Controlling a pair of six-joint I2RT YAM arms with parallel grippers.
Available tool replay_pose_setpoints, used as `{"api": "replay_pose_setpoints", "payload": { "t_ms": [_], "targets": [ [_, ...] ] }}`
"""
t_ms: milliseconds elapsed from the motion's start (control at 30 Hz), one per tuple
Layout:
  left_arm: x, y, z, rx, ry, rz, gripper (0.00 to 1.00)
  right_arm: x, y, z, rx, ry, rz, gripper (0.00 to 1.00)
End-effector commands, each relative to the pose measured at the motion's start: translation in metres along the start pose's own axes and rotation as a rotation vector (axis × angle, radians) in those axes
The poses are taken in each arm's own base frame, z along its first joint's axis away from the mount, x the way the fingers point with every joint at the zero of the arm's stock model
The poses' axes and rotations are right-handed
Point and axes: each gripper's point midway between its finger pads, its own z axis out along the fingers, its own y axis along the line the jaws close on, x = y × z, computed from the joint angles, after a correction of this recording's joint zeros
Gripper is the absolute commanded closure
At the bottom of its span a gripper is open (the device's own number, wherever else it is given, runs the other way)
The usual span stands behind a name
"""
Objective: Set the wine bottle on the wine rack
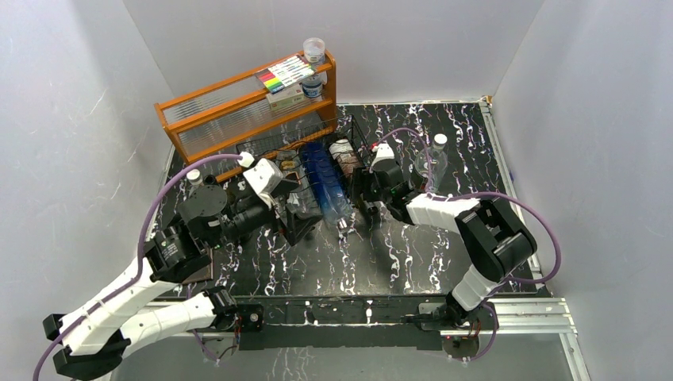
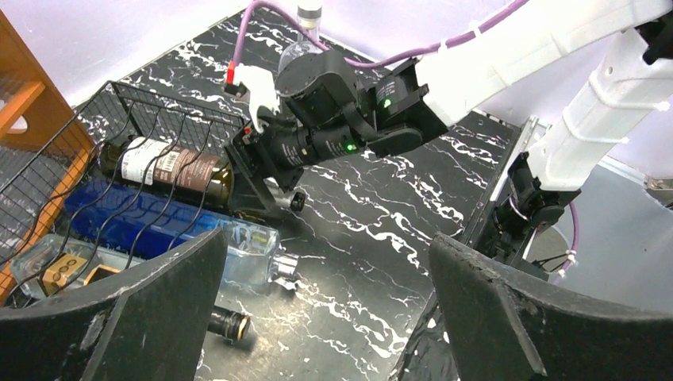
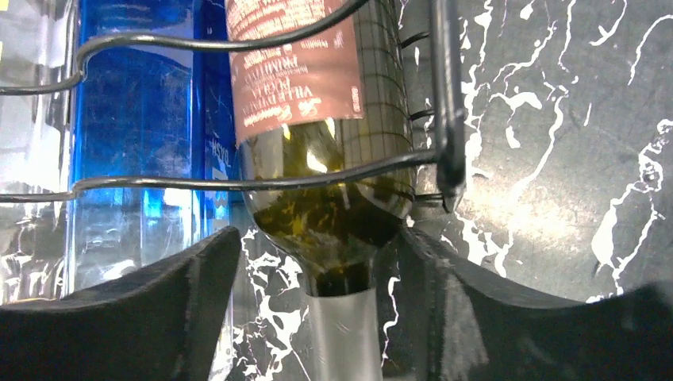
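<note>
We see the wine bottle (image 3: 325, 159) lying on its side in the wine rack (image 3: 444, 95), in the cradle at the rack's 3 o'clock end, with the wire loops crossing over its label and dark shoulder. Its neck points toward 6 o'clock, out over the marbled table (image 1: 413, 254). A blue bottle (image 3: 135, 119) fills the cradle at its 9 o'clock side. The right gripper (image 3: 321, 238) sits at the bottle's 6 o'clock. Its jaws stand apart on either side of the neck, with a gap visible on both sides, so it grasps nothing. The left gripper (image 2: 327, 242) hangs spread wide and empty off the rack's 7 o'clock corner, facing the row of bottles from the near side. From the overhead camera the rack lies at the table's 12 o'clock, just in front of the orange shelf (image 1: 238, 111). We judge the placement itself done, since the bottle appears to rest on the wires under its own weight. What is left, as far as we can tell, is for the right arm to draw back toward 6 o'clock without knocking the neck. We cannot tell whether the bottle's base is seated fully against the far wire.
</note>
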Motion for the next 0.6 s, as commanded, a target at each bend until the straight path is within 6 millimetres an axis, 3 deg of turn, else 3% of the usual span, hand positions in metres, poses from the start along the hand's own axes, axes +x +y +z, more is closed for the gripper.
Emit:
{"api": "replay_pose_setpoints", "payload": {
  "t_ms": [0,133,367,567],
  "targets": [
    [-0.018,0.004,-0.010,-0.035,-0.020,-0.017,0.02,-0.072,0.023,-0.012,-0.053,-0.198,0.035,0.13],
    [-0.028,0.012,-0.018,-0.080,-0.025,0.002,0.02,-0.068,0.024,-0.035,-0.059,-0.160,0.024,0.09],
    [-0.046,0.033,-0.033,-0.206,-0.047,0.034,0.02,-0.068,0.030,-0.097,-0.116,-0.154,0.047,0.08],
    [-0.073,0.044,-0.043,-0.274,-0.095,0.062,0.02,-0.078,0.083,-0.136,-0.308,-0.160,0.007,0.08]
  ]
}}
